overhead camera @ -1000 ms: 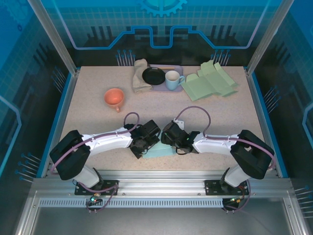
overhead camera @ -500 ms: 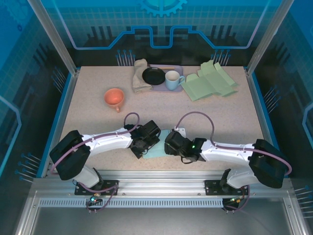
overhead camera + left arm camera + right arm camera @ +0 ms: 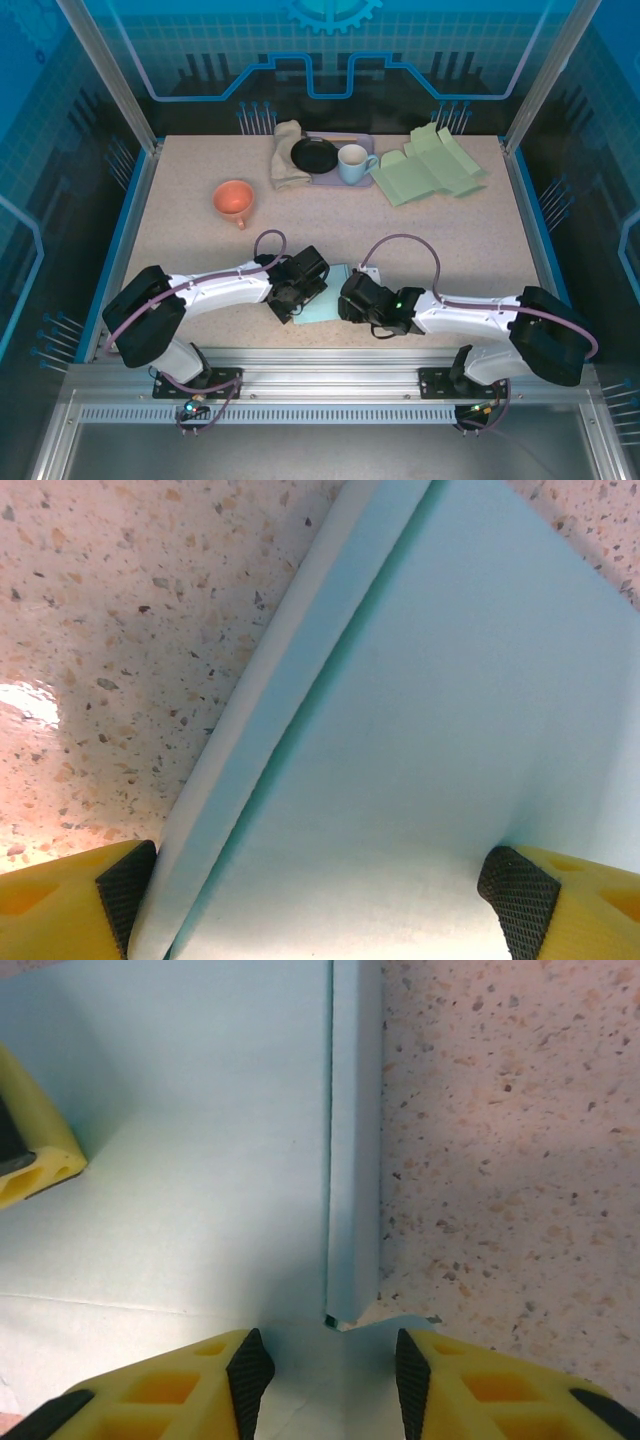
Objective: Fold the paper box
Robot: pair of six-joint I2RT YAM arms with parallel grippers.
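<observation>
From above, the light-blue paper box (image 3: 322, 309) lies flat on the worktop (image 3: 200, 255). The left tool (image 3: 291, 300) is at its left edge and the right tool (image 3: 346, 299) at its right edge. The orange cup (image 3: 233, 199) sits well beyond the box, to its left.

At the left wrist, the left tool (image 3: 320, 885) stands wide. One pad (image 3: 125, 885) is just off the box's edge and the other is on the sheet, so the jaws straddle the raised side flap (image 3: 290, 680) without clamping it.

At the right wrist, the right tool (image 3: 330, 1365) is narrow but not gripping. Its pads (image 3: 250, 1370) flank the near end of the box's other side flap (image 3: 355, 1210), with a gap on each side.

To do this step well, I judge the right tool should pinch that flap low at the crease and turn it up. The left tool should press the sheet down so the box cannot slide.

Against the earlier top frame, the right arm has swung outward. Its tool has shifted toward the box's near corner. The left arm has not moved.
</observation>
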